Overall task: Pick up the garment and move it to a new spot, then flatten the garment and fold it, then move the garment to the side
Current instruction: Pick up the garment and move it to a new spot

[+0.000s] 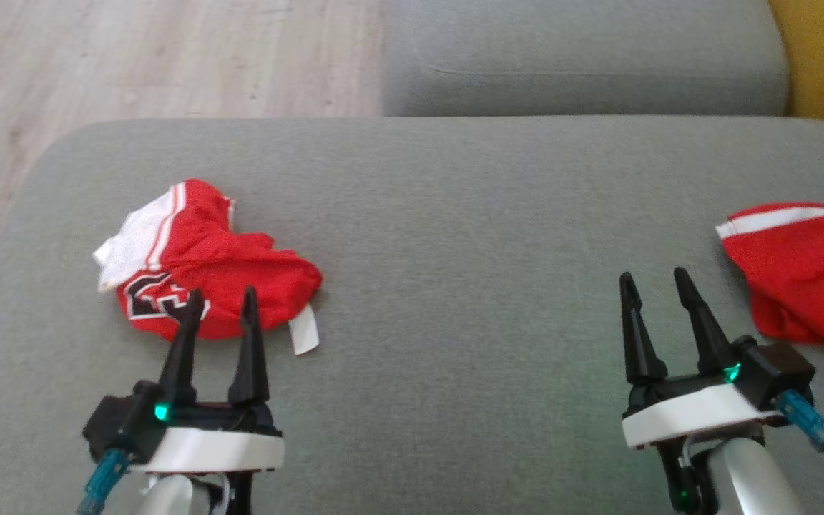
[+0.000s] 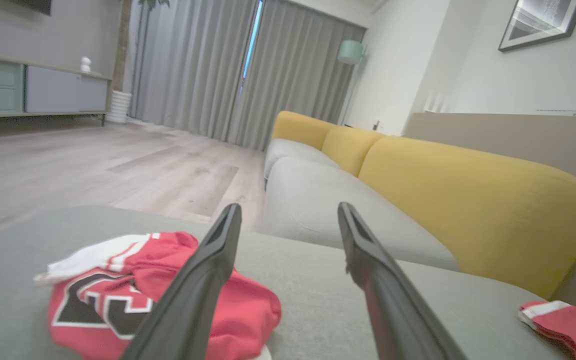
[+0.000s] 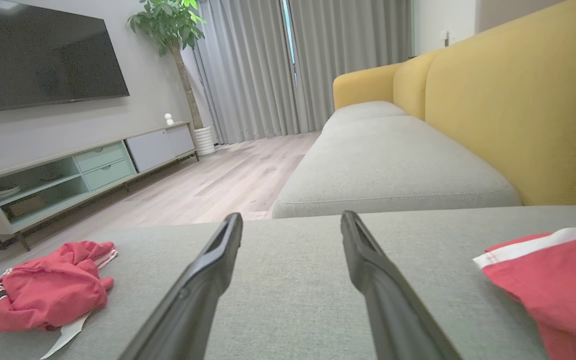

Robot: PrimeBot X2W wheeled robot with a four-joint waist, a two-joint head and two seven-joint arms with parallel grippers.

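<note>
Grey upholstery (image 1: 455, 236) is stretching across the head view, with wood floor (image 1: 133, 57) showing at the upper left. The red garment (image 1: 204, 272) is lying crumpled in the left middle of that frame, its white band and black print bunched together, so I am judging it needs lifting before any flattening. I am holding my left gripper (image 1: 222, 295) at the lower left with its jaws spread wide and empty, tips aiming at the heap's near edge, ready for a pinch. Whether they are touching cloth I cannot tell. My right gripper (image 1: 654, 275) is hovering at the lower right, jaws equally apart, over bare cushion, near another red cloth (image 1: 805, 279) at the right edge. Nothing is being gripped, so the pick-up looks like the step at hand.
</note>
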